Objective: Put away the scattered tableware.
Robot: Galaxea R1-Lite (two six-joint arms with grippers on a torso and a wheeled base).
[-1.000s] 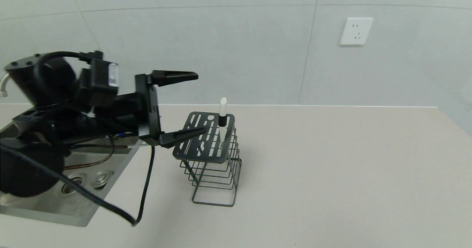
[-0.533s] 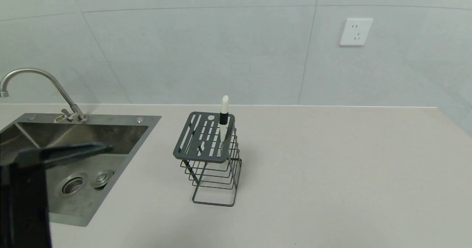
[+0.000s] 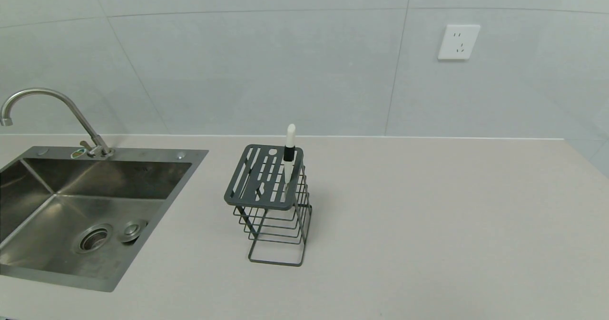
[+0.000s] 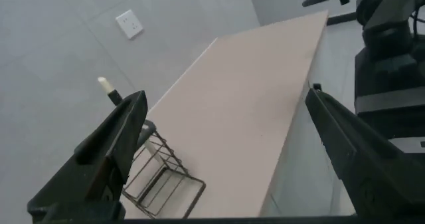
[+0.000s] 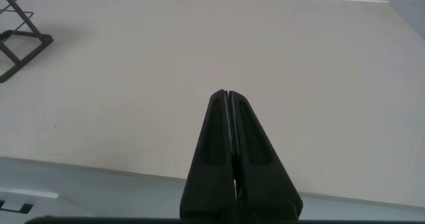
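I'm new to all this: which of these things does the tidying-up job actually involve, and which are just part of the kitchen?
Part of the job:
- white-handled utensil, standing in the rack
- wire cutlery rack on the countertop

Just there:
- sink
- faucet
- wall socket

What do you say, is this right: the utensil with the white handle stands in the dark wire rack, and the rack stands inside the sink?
Not quite. The rack does not stand inside the sink; it stands on the counter beside the sink, apart from it, as the head view shows. The utensil with the white handle does stand in the rack.
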